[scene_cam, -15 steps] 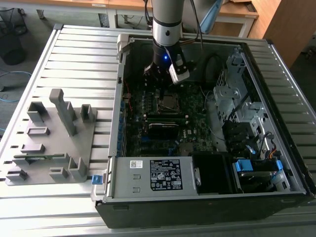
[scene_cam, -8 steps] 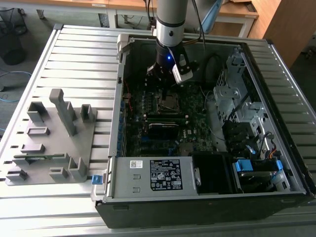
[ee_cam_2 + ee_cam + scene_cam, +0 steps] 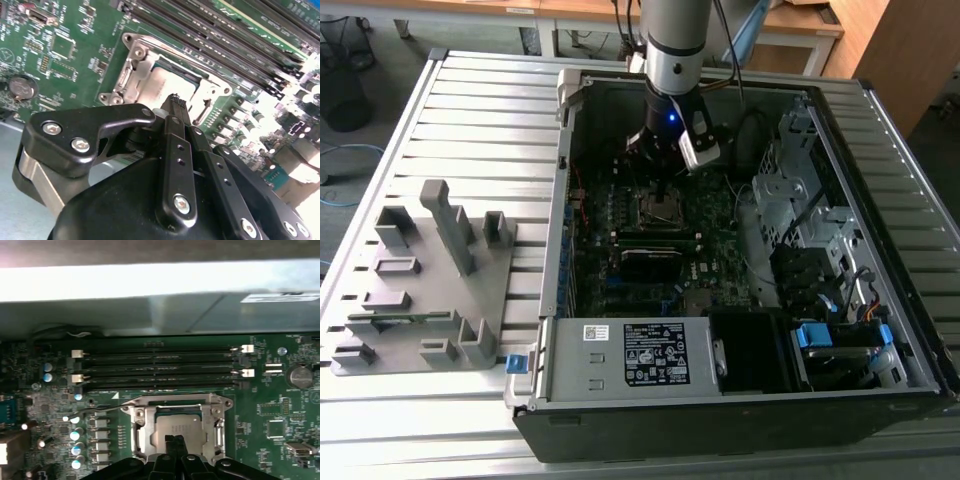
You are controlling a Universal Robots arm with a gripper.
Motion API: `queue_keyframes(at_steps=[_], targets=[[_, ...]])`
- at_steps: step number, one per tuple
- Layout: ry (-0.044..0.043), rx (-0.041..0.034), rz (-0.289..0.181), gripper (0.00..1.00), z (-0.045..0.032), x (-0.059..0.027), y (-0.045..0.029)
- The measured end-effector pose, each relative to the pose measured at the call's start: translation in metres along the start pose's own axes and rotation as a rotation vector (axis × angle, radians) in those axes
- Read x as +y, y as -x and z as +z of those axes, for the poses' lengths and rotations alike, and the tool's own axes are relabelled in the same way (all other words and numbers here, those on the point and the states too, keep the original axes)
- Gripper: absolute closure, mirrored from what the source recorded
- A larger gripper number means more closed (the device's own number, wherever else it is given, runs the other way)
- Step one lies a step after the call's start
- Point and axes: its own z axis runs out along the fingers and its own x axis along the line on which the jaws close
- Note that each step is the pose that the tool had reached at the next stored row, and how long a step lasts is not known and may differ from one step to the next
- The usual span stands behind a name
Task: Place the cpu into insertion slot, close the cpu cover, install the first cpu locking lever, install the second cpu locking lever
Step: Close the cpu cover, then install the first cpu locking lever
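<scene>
A: What sits on the counter (image 3: pixel 490 110)?

B: In the exterior view, a grey fixture (image 3: pixel 430 270) stands near its left edge. Right of it is the open case (image 3: pixel 720 425), with the green board (image 3: pixel 610 215) on its floor.

A: And the gripper (image 3: pixel 665 192)?

B: It's down inside the case, right over the slot (image 3: pixel 660 210) near the board's middle. In the second wrist view its fingers (image 3: pixel 172 145) are pressed together with nothing between them. The tips are close above the cpu (image 3: pixel 176 426). I cannot tell if they touch it.

A: So where is the cpu?

B: It's seated in the slot. The cover (image 3: pixel 218 427) lies flat around it, and the grey top shows through the cut-out. Memory rails (image 3: pixel 155 370) run along one side of the slot.
</scene>
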Motion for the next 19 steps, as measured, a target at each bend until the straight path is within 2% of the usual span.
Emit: queue_keyframes(at_steps=[3,12,14,19], targets=[[-0.0001,0.0000,0.000,0.90,0.0002,0.0002,0.0040],[-0.0004,-0.0001,0.000,0.90,0.0006,-0.0034,0.0044],[-0.0005,0.0000,0.000,0.90,0.0012,-0.0176,0.0051],[-0.0010,0.0000,0.000,0.90,-0.0001,-0.0177,0.0051]])
